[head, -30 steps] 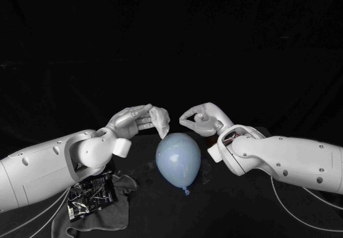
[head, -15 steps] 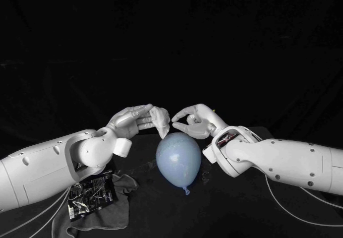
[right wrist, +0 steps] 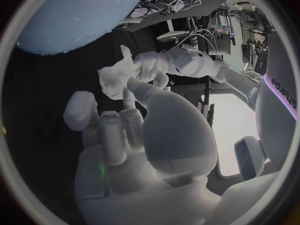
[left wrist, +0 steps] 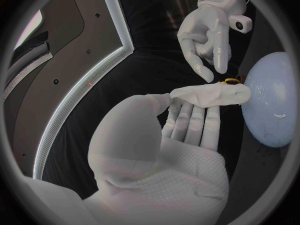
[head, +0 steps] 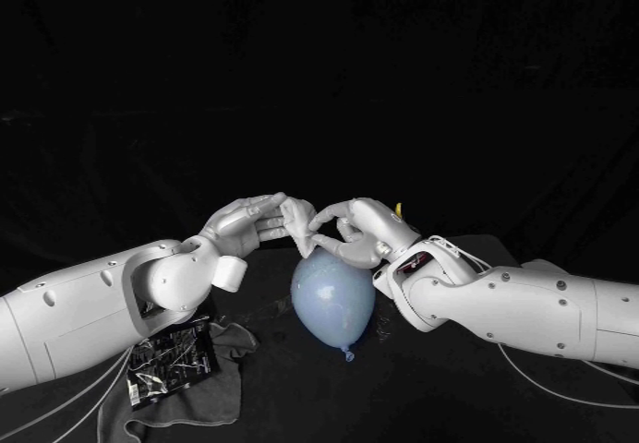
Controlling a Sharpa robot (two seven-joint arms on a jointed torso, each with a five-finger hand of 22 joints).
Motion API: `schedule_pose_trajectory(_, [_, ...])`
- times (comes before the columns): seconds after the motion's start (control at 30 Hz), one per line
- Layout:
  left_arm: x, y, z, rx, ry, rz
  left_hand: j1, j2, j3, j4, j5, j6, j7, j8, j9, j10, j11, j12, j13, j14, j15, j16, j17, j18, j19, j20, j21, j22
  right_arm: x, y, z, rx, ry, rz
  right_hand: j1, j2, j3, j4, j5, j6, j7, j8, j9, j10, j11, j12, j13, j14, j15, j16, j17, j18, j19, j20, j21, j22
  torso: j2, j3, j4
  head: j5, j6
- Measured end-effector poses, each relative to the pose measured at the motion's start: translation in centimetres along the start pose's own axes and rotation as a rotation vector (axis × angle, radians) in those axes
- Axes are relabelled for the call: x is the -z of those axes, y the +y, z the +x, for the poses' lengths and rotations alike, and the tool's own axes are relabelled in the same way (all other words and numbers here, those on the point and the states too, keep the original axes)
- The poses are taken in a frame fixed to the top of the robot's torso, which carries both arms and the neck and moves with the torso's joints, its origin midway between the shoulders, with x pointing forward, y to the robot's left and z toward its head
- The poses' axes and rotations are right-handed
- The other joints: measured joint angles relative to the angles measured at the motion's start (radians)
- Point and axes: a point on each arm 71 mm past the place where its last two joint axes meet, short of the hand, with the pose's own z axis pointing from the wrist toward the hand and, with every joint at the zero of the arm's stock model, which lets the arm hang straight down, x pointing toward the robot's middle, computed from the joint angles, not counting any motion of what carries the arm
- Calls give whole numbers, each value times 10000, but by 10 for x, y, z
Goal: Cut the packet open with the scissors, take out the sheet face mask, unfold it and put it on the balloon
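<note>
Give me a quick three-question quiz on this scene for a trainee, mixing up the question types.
1. Which robot hand holds the folded mask near the balloon: A left, B right?
2. Fill in: the packet lies on a grey ____.
3. True or false: the mask already covers the balloon.
Key: 1 A, the left robot hand; 2 cloth; 3 false.

My left hand (left wrist: 169, 155) pinches the folded sheet mask (left wrist: 209, 95), whose end lies just beside the balloon (left wrist: 272, 105). My right hand (left wrist: 206, 40) hangs near, its fingertips (left wrist: 207, 76) close to the mask.
</note>
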Motion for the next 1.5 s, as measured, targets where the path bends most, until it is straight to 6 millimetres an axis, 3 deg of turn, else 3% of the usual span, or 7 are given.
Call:
schedule_pose_trajectory(0.93, [0,3,3,26,62,-304,-29,-28,0,-1,31,-337,-56,117,151,-250,36,0,0,-37,36,-120,-56,-17,1169,-277,418,5,-1,-1,7,1275,-479,-678,-4,-100,4,-58,1,131,17,-77,-44,-7,-6,-97,6,-1,0,-15,5,-1,26,25,0,0,-11,-2,-3,52,-39])
schedule_pose_trajectory(1.37, [0,3,2,59,53,-376,32,32,0,-1,21,-371,-21,119,228,-284,70,0,0,-37,37,-120,-65,-94,1259,-294,462,8,1,0,7,1493,-604,-906,49,-47,71,-179,1,631,-163,2,-56,-8,-8,-29,-1,-2,1,-12,1,-1,69,58,154,-2,-12,-1,-7,73,-30])
schedule_pose_trajectory(1.5, [1,3,2,74,51,-387,35,35,0,-1,7,-372,-20,157,229,-284,70,0,0,-37,37,-120,-65,-94,1259,-294,462,8,1,1,7,1552,-673,-999,195,161,152,-171,2,816,-242,70,-39,9,-69,61,1,-2,1,43,2,-3,166,-17,275,-5,-11,1,-7,74,-25])
